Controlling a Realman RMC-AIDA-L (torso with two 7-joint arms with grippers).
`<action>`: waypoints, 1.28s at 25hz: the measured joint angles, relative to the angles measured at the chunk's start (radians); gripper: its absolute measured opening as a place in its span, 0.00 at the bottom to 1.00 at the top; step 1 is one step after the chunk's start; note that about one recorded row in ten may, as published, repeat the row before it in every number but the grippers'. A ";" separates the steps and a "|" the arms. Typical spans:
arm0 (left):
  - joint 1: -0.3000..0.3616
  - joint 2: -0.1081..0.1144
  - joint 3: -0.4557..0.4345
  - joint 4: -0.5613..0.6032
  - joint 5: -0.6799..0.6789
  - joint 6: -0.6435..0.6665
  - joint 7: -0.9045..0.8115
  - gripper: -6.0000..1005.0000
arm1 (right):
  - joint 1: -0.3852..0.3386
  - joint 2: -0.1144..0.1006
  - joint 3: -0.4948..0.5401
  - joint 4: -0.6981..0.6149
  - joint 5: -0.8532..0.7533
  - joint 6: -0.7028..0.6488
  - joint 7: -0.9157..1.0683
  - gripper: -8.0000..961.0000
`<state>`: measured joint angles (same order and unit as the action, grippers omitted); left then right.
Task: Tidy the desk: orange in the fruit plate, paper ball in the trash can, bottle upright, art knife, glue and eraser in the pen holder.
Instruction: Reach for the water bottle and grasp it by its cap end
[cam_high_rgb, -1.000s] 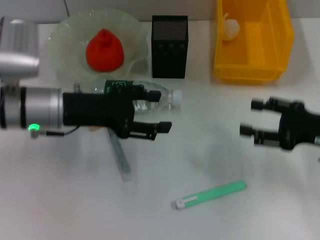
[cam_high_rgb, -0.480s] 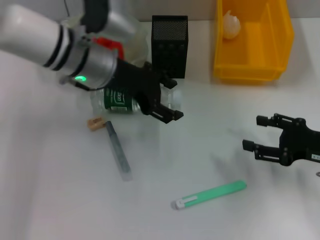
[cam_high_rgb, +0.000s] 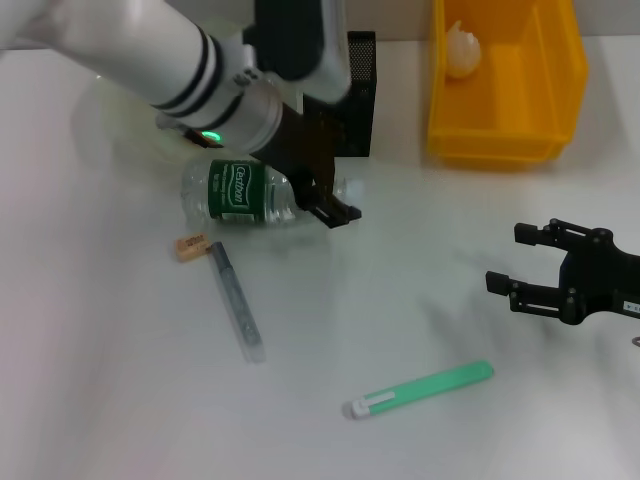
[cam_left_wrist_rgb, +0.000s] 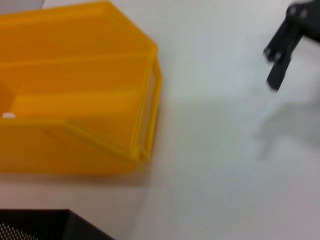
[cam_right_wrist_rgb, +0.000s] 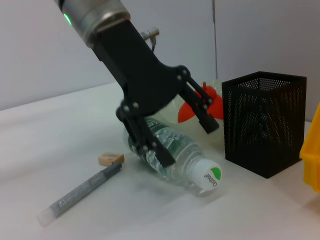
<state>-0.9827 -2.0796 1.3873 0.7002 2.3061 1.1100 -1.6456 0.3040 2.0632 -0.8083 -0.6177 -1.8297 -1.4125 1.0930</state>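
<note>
Reaching down over the bottle (cam_high_rgb: 245, 194) with my left claw (cam_high_rgb: 325, 195), I have the fingers spread, one on each side of the neck end and not yet pressing it. The bottle lies on its side on the desk (cam_high_rgb: 120, 380), just in front of the pen holder (cam_high_rgb: 355, 95), its white cap (cam_right_wrist_rgb: 206, 176) pointing toward the trash can (cam_high_rgb: 505, 80). My right claw (cam_high_rgb: 530, 265) hangs idle and spread over the desk, well apart from the bottle.

This bottle looks nearly empty, so I judge it light, and thin plastic like this dents if squeezed hard. Being round and smooth, it will likely roll or slip sideways when one finger touches before the other. The neck and cap end is the stiffest part, so I would close there or on the shoulder just behind it, squarely across, then swing the base down to stand it up. Standing, it will tip easily, so letting go should be gentle.

The orange (cam_right_wrist_rgb: 192, 107) already sits in the fruit plate (cam_high_rgb: 105, 110) behind my arm, and the paper ball (cam_high_rgb: 462, 52) is in the trash can. The eraser (cam_high_rgb: 190, 246) lies touching the tip of the grey stick (cam_high_rgb: 236, 300), and the green stick (cam_high_rgb: 420, 389) lies apart, nearer me.
</note>
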 joint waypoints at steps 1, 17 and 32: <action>-0.001 0.000 0.031 -0.003 0.002 -0.026 -0.009 0.82 | 0.000 0.000 0.000 0.000 0.000 0.000 0.000 0.82; -0.011 0.000 0.219 -0.071 0.003 -0.201 -0.035 0.81 | 0.000 0.001 0.013 -0.004 0.002 -0.005 0.004 0.82; -0.004 0.000 0.302 -0.052 -0.004 -0.225 -0.037 0.54 | 0.003 0.002 0.028 -0.013 0.002 -0.008 0.015 0.82</action>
<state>-0.9867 -2.0800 1.6888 0.6485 2.3017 0.8849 -1.6830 0.3068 2.0648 -0.7804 -0.6307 -1.8280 -1.4200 1.1076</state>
